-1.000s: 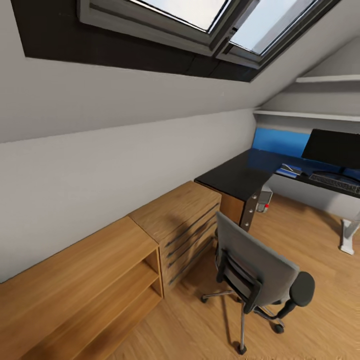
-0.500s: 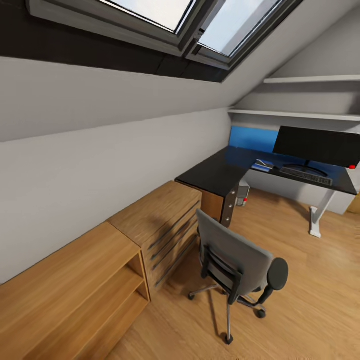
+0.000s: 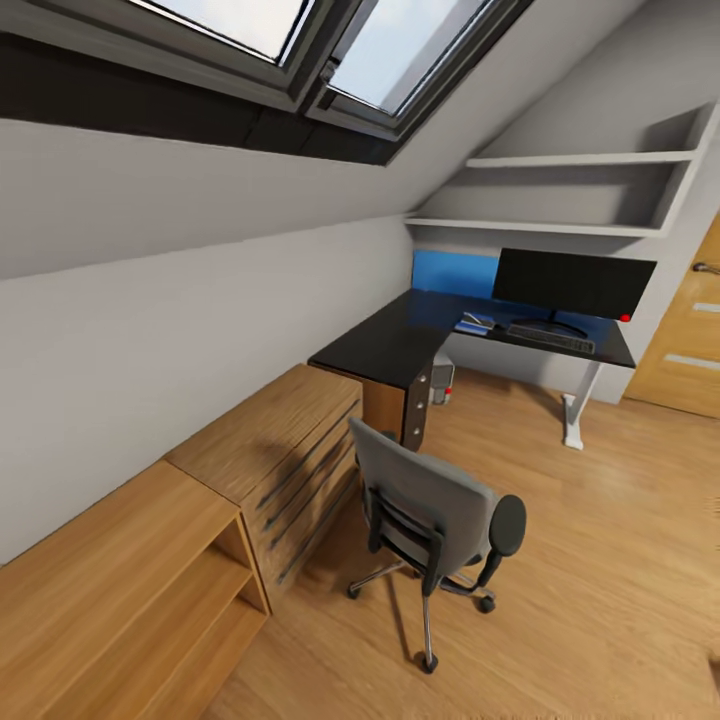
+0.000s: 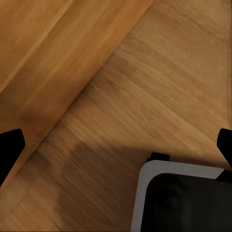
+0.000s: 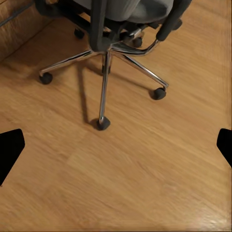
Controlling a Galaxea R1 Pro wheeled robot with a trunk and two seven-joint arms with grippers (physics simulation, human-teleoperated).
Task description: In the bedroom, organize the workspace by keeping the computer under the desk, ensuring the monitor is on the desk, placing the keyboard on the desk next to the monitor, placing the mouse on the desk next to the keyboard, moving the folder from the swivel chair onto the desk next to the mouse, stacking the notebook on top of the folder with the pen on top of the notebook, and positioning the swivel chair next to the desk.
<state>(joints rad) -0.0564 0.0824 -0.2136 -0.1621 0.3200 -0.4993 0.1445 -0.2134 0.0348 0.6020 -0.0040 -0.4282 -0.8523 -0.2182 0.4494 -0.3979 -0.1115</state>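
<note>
Facing swivel chair [image 3: 430,515], desk [image 3: 385,345] beyond, monitor [image 3: 572,283] on it

Swivel chair [image 3: 432,513] (back to camera) well short of the desk [image 3: 400,340] bearing the monitor [image 3: 572,283].

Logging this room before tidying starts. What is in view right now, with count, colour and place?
desk: one, glossy black, L-shaped, against the far walls
monitor: one, black, on the desk
keyboard: one, dark, in front of the monitor
computer: one, silver-grey, under the desk
swivel chair: one, grey with black armrests, on the wooden floor short of the desk
wooden cabinet: one, light wood, along the wall
wall shelves: two, pale grey, above the monitor
left end effector: black fingertips wide apart, over the floor
right end effector: black fingertips wide apart, near the chair's base
</note>
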